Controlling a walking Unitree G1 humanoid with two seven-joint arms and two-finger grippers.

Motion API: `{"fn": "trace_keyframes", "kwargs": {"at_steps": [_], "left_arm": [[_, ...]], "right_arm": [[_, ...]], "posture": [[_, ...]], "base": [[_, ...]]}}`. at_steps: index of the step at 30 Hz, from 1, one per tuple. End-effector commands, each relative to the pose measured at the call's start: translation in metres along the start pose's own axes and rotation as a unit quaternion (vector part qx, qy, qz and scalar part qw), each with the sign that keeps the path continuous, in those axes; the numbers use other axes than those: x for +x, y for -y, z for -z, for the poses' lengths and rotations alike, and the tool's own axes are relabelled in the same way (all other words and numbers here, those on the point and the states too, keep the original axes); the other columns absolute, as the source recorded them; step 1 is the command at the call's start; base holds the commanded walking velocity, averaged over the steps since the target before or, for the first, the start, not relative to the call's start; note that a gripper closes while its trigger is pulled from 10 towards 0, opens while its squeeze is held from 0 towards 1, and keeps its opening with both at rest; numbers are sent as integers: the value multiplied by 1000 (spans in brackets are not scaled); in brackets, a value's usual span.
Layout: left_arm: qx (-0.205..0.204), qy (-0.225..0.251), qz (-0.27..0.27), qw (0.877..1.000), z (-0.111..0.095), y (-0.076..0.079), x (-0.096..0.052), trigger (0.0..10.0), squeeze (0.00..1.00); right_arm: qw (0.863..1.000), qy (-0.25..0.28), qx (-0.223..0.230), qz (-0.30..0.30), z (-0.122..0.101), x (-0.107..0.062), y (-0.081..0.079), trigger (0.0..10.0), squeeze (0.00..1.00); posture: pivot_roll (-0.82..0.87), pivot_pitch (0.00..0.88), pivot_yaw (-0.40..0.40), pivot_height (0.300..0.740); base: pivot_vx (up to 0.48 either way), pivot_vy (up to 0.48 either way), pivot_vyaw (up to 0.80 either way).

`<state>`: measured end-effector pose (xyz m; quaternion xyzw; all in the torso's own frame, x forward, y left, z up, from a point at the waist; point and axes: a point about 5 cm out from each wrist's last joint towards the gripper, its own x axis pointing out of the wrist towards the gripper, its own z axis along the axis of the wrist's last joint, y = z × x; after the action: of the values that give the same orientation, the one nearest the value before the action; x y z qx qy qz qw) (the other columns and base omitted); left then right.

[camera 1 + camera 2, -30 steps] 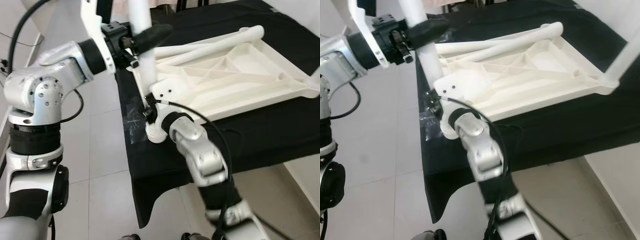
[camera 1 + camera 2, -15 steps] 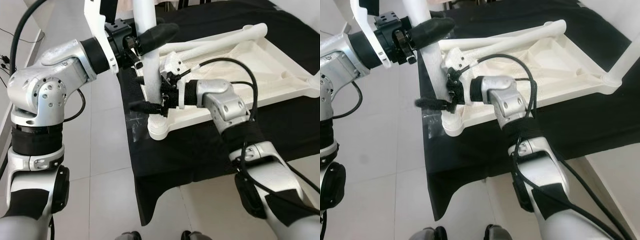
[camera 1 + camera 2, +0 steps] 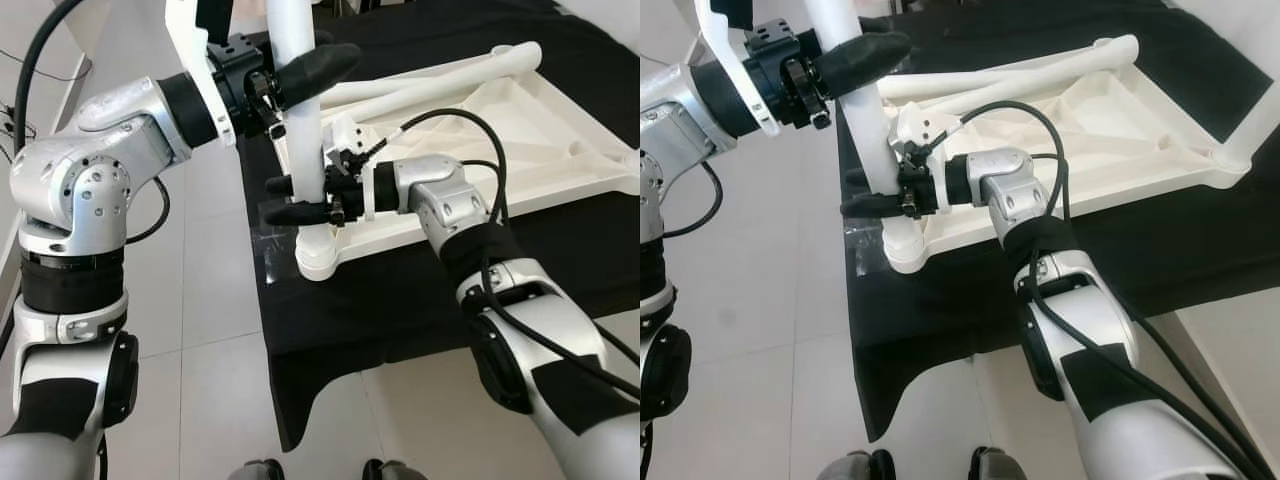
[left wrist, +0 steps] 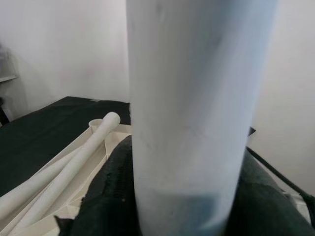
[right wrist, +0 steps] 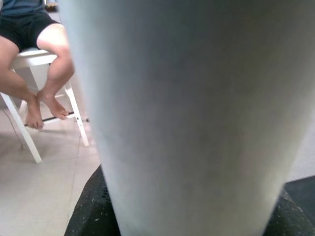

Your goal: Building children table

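We clamp the upright white leg (image 3: 300, 110) with our left gripper (image 3: 300, 72) high and right gripper (image 3: 296, 198) low above the tabletop's (image 3: 480, 150) corner socket.

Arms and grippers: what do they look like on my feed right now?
Both arms are silver metal with rounded, bolted joint housings and black bands. Left gripper and right gripper each have two long black fingers on a black wrist block. Loose black cables loop along both arms.

A home room: tiled floor (image 3: 200, 330), white chair (image 5: 29, 98), seated person (image 5: 44, 44).
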<state>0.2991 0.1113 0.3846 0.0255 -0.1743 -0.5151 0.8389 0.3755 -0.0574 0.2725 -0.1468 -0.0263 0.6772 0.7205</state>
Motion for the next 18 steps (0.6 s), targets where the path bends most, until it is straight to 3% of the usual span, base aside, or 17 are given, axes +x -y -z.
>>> {"fn": "trace_keyframes", "kwargs": {"at_steps": [1, 3, 5, 6, 7, 8, 9, 10, 11, 15, 18], "left_arm": [[-20, -40, 18, 999, 20, 6, 6, 10000, 1000], [-16, -42, -12, 999, 22, 0, 4, 10000, 1000], [-16, -42, -12, 999, 22, 0, 4, 10000, 1000], [-15, -38, -34, 999, 21, -5, 0, 10000, 1000], [-18, -31, -66, 997, 19, -12, -7, 10000, 0], [-17, -27, -106, 994, 18, -20, -19, 10000, 0], [-17, -27, -106, 994, 18, -20, -19, 10000, 0], [-16, -25, -130, 991, 17, -24, -26, 10000, 0], [-11, -30, -152, 988, 17, -28, -35, 10000, 0], [0, -41, -185, 982, 18, -32, -51, 10000, 0], [18, -47, -222, 974, 14, -34, -67, 10000, 0]], "right_arm": [[999, -5, -1, -31, 5, 20, -9, 0, 0], [1000, -5, 5, 19, 14, 17, -8, 0, 0], [1000, -5, 5, 19, 14, 17, -8, 0, 0], [998, -10, 15, 58, 21, 15, -7, 0, 0], [990, -30, 45, 129, 35, 16, -8, 0, 0], [954, -62, 109, 272, 56, 22, -12, 0, 0], [954, -62, 109, 272, 56, 22, -12, 0, 0], [911, -94, 151, 371, 71, 21, -18, 0, 0], [878, -102, 176, 434, 81, 20, -30, 0, 0], [864, -87, 165, 468, 83, 23, -45, 0, 0], [851, -60, 142, 501, 76, 25, -39, 0, 0]], "posture": [[66, 189, 44, 740], [55, 187, 35, 740], [55, 187, 35, 740], [55, 187, 35, 740], [45, 186, 29, 740], [45, 187, 31, 740], [45, 187, 31, 740], [45, 187, 31, 740], [41, 195, 38, 740], [38, 191, 44, 740], [46, 177, 34, 740]], "base": [[0, 0, 0], [0, 0, 0], [0, 0, 0], [0, 0, 0], [0, 0, 0], [0, 0, 0], [0, 0, 0], [0, 0, 0], [0, 0, 0], [0, 0, 0], [0, 0, 0]]}}
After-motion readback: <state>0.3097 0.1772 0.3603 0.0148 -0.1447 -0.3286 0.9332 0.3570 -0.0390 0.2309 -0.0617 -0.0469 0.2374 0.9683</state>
